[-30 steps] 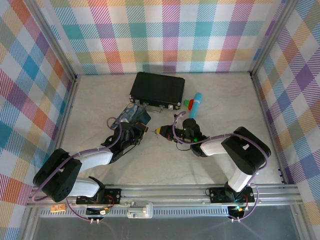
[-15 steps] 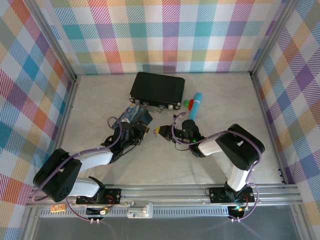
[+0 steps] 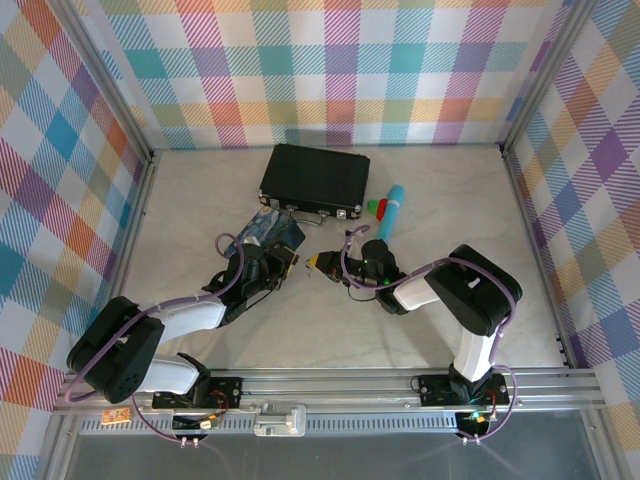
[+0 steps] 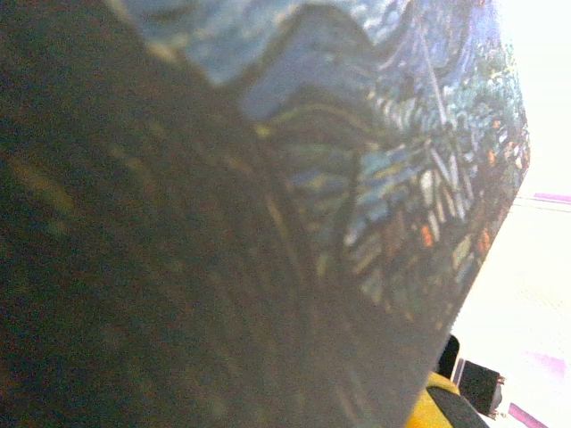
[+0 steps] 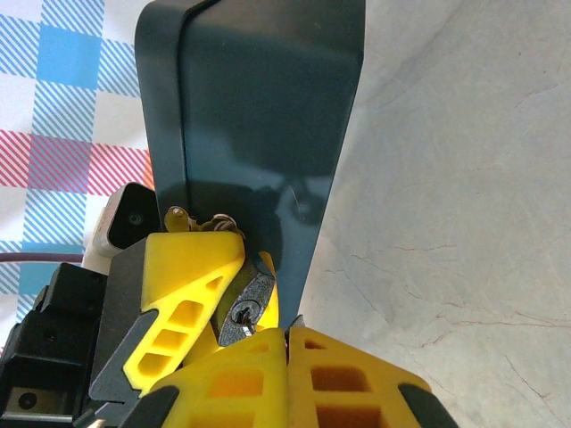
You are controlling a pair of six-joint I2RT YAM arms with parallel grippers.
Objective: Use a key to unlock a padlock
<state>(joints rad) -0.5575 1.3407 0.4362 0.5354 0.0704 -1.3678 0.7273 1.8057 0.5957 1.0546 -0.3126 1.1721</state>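
At about 9 o'clock of the table's [image 3: 200,190] middle, the left jaws sit at the 5 o'clock corner of the blue painted tin [image 3: 268,230]. In the right wrist view their yellow fingers [image 5: 192,276] are closed on the padlock [image 5: 246,303], one on each side of it. They hold it in front of the tin's dark side, with the keyhole facing the other arm. Brassy bits at the padlock's 11 o'clock may be its shackle, but I cannot tell whether that is shut.

The right jaws, at the padlock's 3 o'clock in the top view, are pressed together. A thin sliver of grey metal, which I take for the key [image 5: 237,333], runs from their tip to the keyhole at their 11 o'clock.

So both things look grasped and brought together, with the key at or just inside the keyhole. By my judgement three steps are left: seat the key fully, turn it, and free the shackle.
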